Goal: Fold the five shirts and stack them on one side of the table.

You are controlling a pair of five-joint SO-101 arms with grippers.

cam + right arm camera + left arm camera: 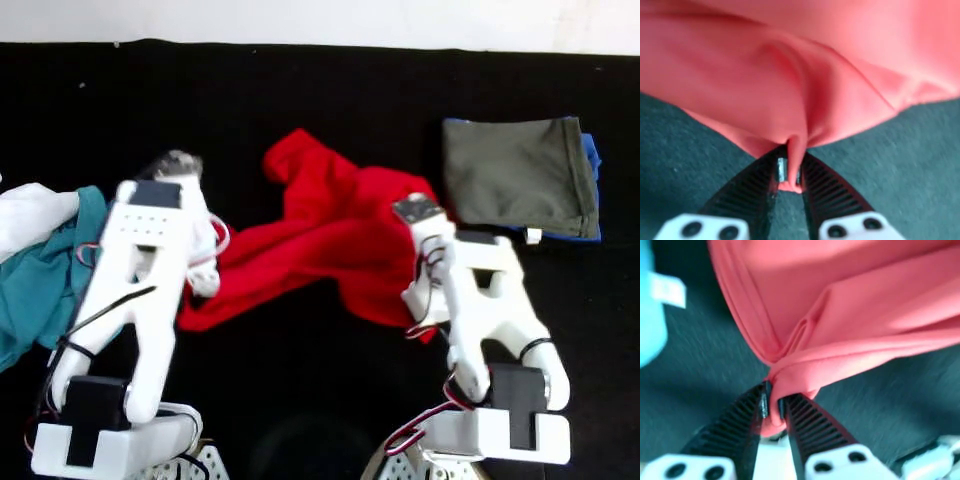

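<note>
Left wrist view: left jaws pinched shut on a bunched edge of the red shirt, ribbed black faces biting a soft fold. Right wrist view: right jaws likewise clamped on another gathered edge. From above, spread crumpled between both arms across the black tabletop, long axis left to right, one grip toward each end. Limp, smooth knit; possibly a hem in each grip, hard to tell. Farther out: folded grey shirt atop a blue shirt at far right; teal shirt and white shirt heaped at left.
</note>
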